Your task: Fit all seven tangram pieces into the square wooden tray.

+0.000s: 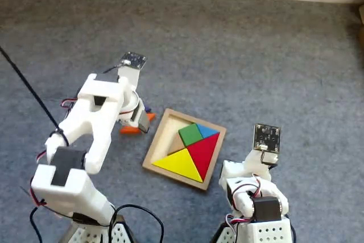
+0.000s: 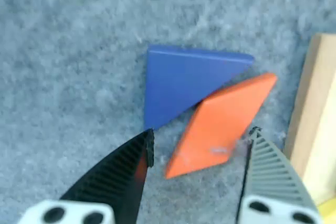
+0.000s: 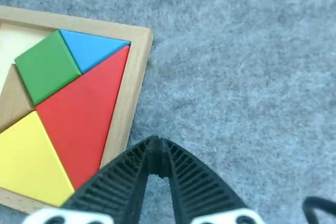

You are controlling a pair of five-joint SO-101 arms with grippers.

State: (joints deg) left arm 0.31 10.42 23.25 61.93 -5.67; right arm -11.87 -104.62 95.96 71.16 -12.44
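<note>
The square wooden tray (image 1: 152, 155) lies on the carpet between the arms. It holds a green square (image 1: 190, 134), a light blue triangle (image 1: 208, 131), a red triangle (image 1: 205, 149), a yellow triangle (image 1: 179, 163) and a brown triangle (image 1: 177, 145). Bare wood shows along the tray's left side. An orange parallelogram (image 2: 220, 124) lies on the carpet just left of the tray, against the edge of a dark blue triangle (image 2: 176, 85). My left gripper (image 2: 202, 140) is open, low over the parallelogram's near end, one finger on each side. My right gripper (image 3: 156, 148) is shut and empty, beside the tray rim (image 3: 131, 93) by the red triangle.
Grey carpet covers the whole floor. A pale wall base runs along the far edge. Black cables (image 1: 133, 211) trail near the arm bases at the front. Open carpet lies beyond and to the right of the tray.
</note>
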